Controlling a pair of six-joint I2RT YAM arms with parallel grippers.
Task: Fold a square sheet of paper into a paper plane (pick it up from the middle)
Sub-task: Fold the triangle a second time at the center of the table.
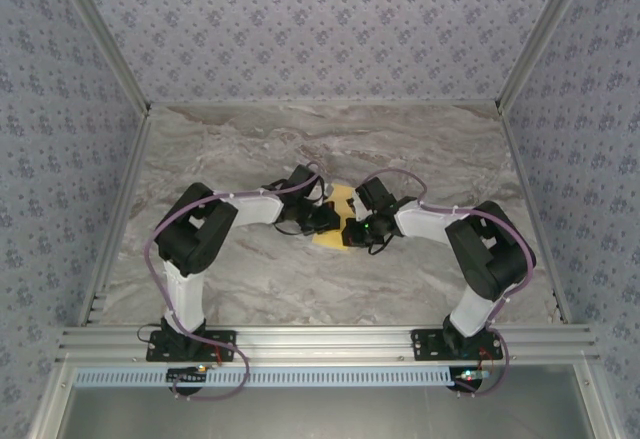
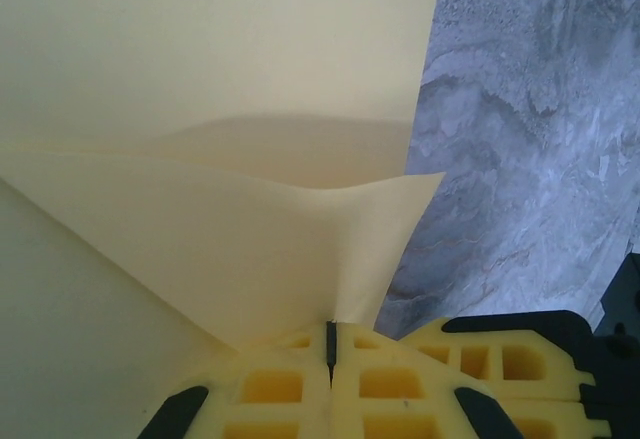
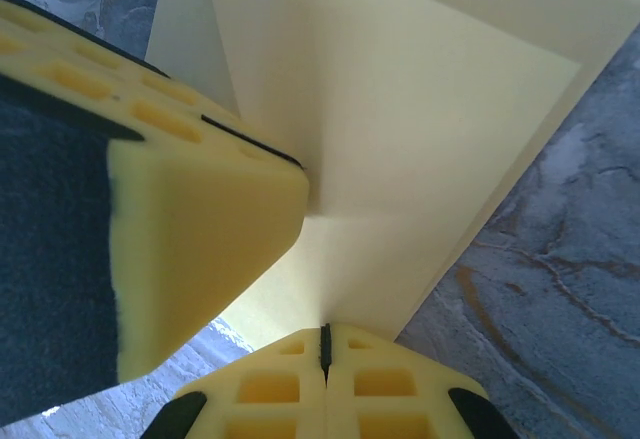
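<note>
Left gripper and right gripper each pinch closed on the sheet of paper.

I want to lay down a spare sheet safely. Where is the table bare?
Bare grey marble tabletop: along the patterned back wall, and between the arms' elbows and the aluminium rail. Crowded centre: left fingers and right fingers pinch the yellow-orange paper sheet.

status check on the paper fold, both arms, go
Left gripper shut, pinching sheet edge. Right gripper shut on same sheet, partly folded, mid-table. Left's fingers crowd right's tips.
</note>
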